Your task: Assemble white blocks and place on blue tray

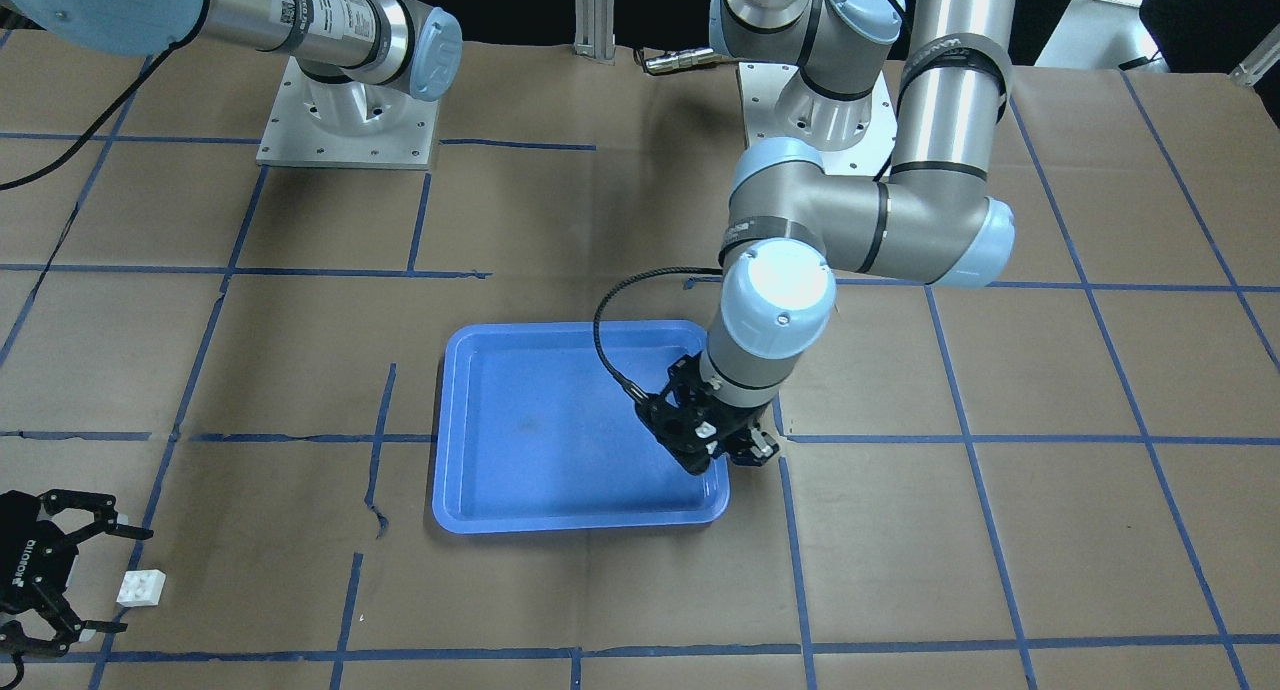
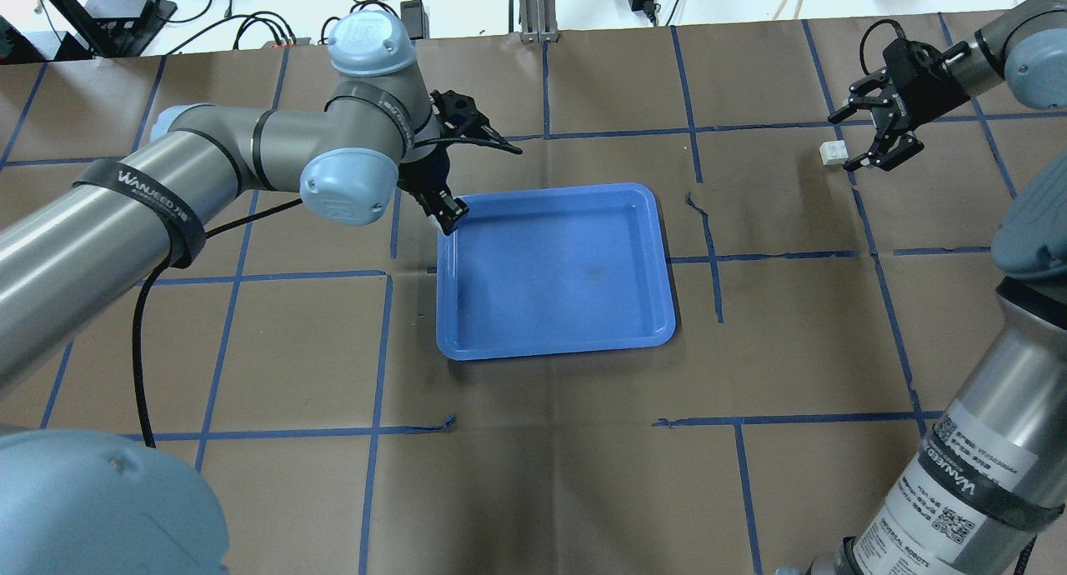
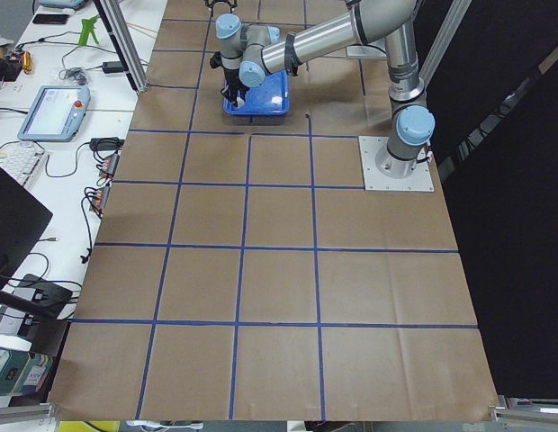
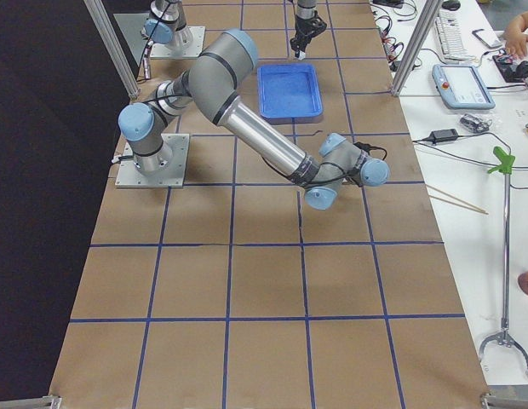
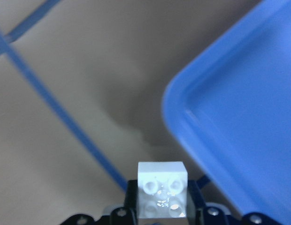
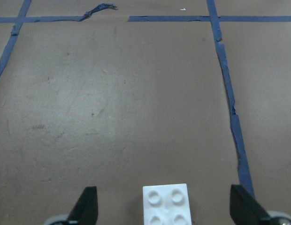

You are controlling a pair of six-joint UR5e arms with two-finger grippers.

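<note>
Gathering bricks seems the step: left jaws clamp one white brick (image 5: 162, 183) beside the blue tray (image 5: 183, 117); right jaws, apart, flank the other brick (image 6: 166, 204) on the table (image 6: 112, 103) and should close.

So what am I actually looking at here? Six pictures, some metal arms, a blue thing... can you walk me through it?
These are two robot arms bolted to a table that is covered in brown paper with blue tape lines. All six pictures show the same moment. Two look down from above, one from behind the robot and one facing it. Two look along the table from its ends. The last two come from small cameras on the robot's wrists.

In the middle lies a shallow blue tray. The left gripper, a two-finger claw, hangs by one corner of the tray. It is shut on a small white block, a studded toy brick. Far off to the other side, the right gripper is open. Its fingers are on either side of a second white block, which sits on the paper.
</note>
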